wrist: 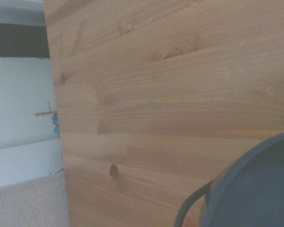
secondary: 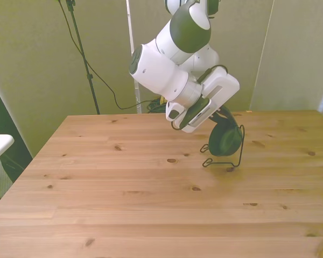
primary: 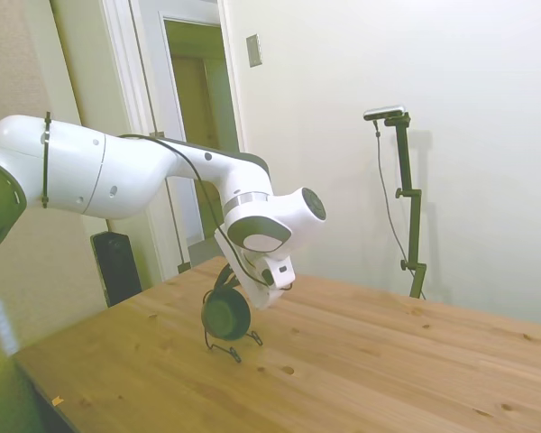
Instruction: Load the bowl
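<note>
One bowl [primary: 225,315] and one wire rack [primary: 232,344] are all that sit on the table [primary: 361,370] in the side view. The dark green bowl stands on edge inside the rack, near the table edge on the arm's side, and the gripper [primary: 269,287] hangs tilted just above and beside it. Whether the fingers are apart, together or clamped on the rim I cannot tell, since the wrist body hides part of them.

From the front view, the bowl [secondary: 224,140] leans in the rack [secondary: 222,161] toward the front view's right, its rounded back facing the camera. The gripper [secondary: 215,115] comes down onto its upper edge from the front view's left, and the dark fingers show there. This view shows the rack's looped feet on the table [secondary: 124,204] more plainly than the side view does.

Close up, the wrist view catches only a curved slice of the bowl [wrist: 260,189], a bit of thin wire [wrist: 189,210], bare table planks [wrist: 156,94] and some of the room beyond.

By my judgement the loading is at its placing stage: the bowl seems seated in the rack. The next move would call for letting go and lifting clear without tipping the rack.
</note>
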`<action>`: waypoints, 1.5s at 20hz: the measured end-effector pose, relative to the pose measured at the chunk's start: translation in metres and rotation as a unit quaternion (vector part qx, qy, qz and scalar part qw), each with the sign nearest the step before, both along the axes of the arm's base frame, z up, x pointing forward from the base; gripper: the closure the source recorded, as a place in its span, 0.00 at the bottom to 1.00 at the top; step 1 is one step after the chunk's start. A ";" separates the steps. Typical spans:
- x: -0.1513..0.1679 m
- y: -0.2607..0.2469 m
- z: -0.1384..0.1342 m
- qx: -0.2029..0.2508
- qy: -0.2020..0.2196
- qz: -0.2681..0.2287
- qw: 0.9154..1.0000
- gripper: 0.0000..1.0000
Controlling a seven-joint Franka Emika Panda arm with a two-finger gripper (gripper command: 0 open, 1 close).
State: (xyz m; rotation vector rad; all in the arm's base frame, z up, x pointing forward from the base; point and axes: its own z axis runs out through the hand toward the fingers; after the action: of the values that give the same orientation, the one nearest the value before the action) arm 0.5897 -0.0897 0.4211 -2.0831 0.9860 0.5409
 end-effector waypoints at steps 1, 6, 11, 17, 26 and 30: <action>0.000 -0.001 -0.001 0.000 0.001 -0.001 1.000 1.00; 0.003 -0.010 -0.013 0.003 0.010 -0.010 1.000 1.00; 0.006 -0.008 -0.017 0.003 0.012 -0.007 1.000 1.00; 0.007 -0.005 -0.008 0.001 0.016 -0.014 1.000 1.00; 0.007 -0.006 -0.018 -0.001 0.031 -0.018 0.999 1.00; 0.008 -0.006 -0.022 0.000 0.034 -0.018 0.999 1.00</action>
State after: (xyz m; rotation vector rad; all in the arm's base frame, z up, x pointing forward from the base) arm 0.5977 -0.0955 0.3990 -2.0554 1.0612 0.5969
